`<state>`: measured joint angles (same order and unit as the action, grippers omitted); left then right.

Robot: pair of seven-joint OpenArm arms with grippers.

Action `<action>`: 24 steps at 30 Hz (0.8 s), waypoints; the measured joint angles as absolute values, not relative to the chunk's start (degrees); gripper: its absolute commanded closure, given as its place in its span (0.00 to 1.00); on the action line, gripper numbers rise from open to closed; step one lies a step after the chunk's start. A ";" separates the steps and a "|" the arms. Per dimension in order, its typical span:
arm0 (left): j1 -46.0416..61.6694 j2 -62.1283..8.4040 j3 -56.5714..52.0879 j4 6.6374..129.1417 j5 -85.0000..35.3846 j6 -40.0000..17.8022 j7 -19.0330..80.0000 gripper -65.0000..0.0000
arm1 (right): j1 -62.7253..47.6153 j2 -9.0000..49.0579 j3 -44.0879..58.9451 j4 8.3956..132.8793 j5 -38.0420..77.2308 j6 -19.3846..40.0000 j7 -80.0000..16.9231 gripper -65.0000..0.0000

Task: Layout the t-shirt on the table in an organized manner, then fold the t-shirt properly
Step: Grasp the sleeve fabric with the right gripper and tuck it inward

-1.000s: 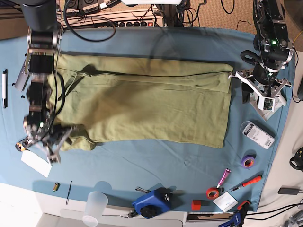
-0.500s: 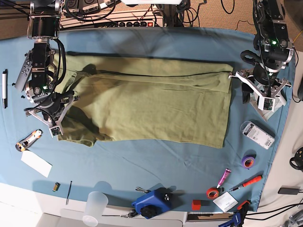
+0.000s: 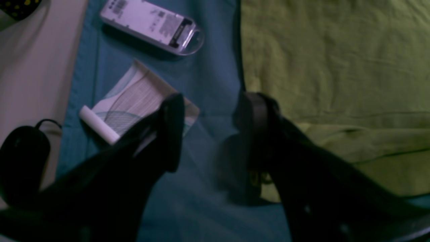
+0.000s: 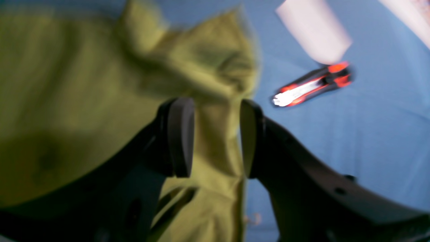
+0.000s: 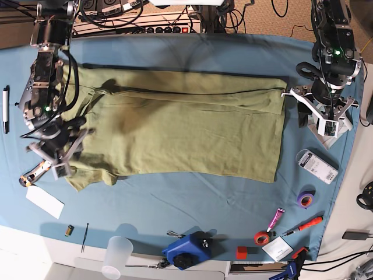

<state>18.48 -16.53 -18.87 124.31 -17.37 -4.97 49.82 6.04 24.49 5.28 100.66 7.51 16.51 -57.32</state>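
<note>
**Shirt spread along the table, both claws apart**

The t-shirt lies flat on the table, long side running left to right, nearer the far edge than the near one. Its top layer is folded lengthwise, leaving a narrower strip exposed along the far side. At the left end the cloth is bunched — a rumpled sleeve sticks out toward the near-left corner.

The right gripper hangs over that rumpled end, its fingers apart with cloth showing between them; whether they touch the cloth cannot be told, as the wrist view is blurred. A red-and-black knife lies on the blue cover just beside the sleeve, with a white card near it.

The left gripper hovers off the shirt's right edge, jaws partly open, holding nothing. Below it lie a booklet and a clear plastic case — both on the cover near the table's right edge.
</note>
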 measured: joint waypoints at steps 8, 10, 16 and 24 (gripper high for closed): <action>18.48 -16.60 -18.92 124.25 -17.39 -4.97 49.21 0.56 | 25.74 24.51 5.69 72.25 5.52 18.90 -53.01 0.65; 18.46 -16.51 -18.87 124.22 -17.37 -4.97 49.23 0.56 | 30.33 24.64 5.78 64.62 7.84 22.76 -52.51 0.65; 18.37 -16.40 -18.87 124.22 -17.39 -4.99 49.21 0.56 | 37.91 23.44 5.74 49.56 9.08 26.92 -49.87 0.65; 18.39 -16.36 -18.87 124.22 -19.75 -4.97 49.23 0.56 | 37.04 22.17 -1.41 43.70 9.06 26.61 -49.10 1.00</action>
